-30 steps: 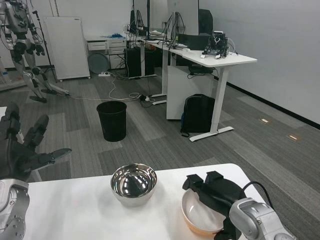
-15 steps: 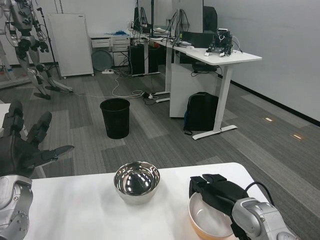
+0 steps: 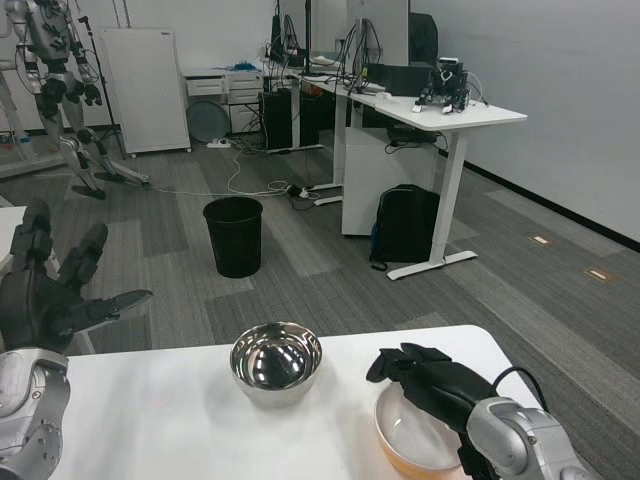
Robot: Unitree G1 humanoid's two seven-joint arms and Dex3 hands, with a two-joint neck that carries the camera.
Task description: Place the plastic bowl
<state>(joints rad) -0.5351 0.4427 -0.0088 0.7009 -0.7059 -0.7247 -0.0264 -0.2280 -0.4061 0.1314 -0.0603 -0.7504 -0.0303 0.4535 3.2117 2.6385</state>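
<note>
The plastic bowl [image 3: 418,447], orange outside and pale inside, is at the table's near right, cut off by the bottom edge of the view. My right hand [image 3: 432,385] reaches over it from the right, its black fingers straightened over the bowl's far rim and letting go of it. Whether the bowl's base touches the white table [image 3: 150,420] is hidden. My left hand [image 3: 48,300] hovers at the far left, above the table's left end, with its fingers spread and nothing in them.
A shiny steel bowl [image 3: 277,361] stands upright near the table's far edge, left of the plastic bowl and a short gap from my right hand. Beyond the table are a black bin [image 3: 233,236], desks and a backpack on the carpet.
The camera has shifted slightly. My right hand with the plastic bowl has come a little nearer and lower relative to the steel bowl. The left hand stays raised and spread.
</note>
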